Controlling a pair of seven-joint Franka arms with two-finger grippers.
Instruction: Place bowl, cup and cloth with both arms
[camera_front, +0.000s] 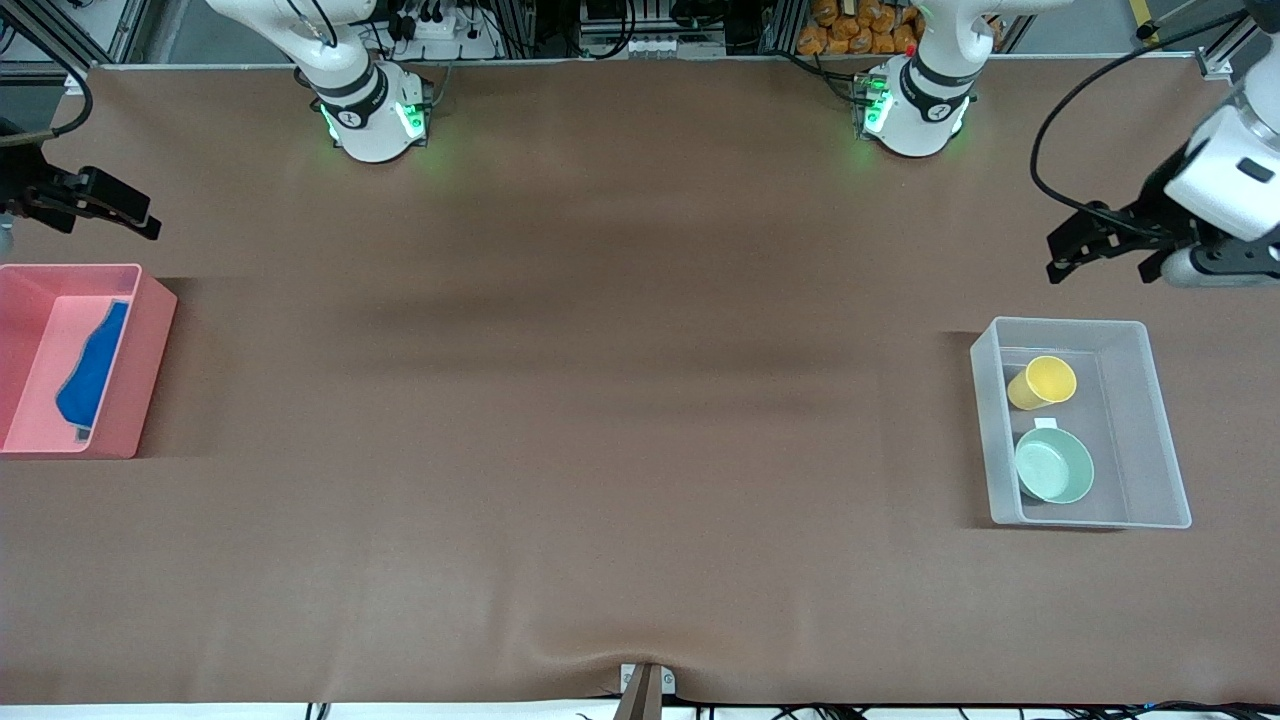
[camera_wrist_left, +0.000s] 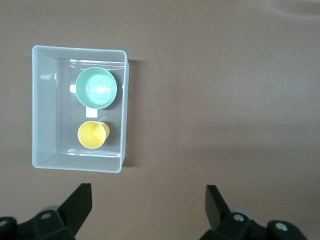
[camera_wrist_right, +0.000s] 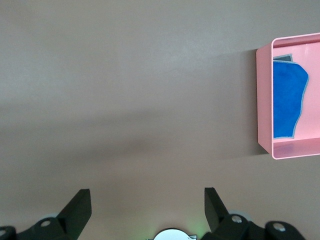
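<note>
The pale green bowl and the yellow cup stand in a clear plastic bin at the left arm's end of the table, the bowl nearer to the front camera. Both also show in the left wrist view, the bowl and the cup. The blue cloth lies flat in a pink bin at the right arm's end, and it also shows in the right wrist view. My left gripper is open and empty, up over bare table beside the clear bin. My right gripper is open and empty, up over bare table beside the pink bin.
The brown table mat stretches between the two bins. The arms' bases stand along the table's edge farthest from the front camera. A small metal bracket sits at the nearest edge.
</note>
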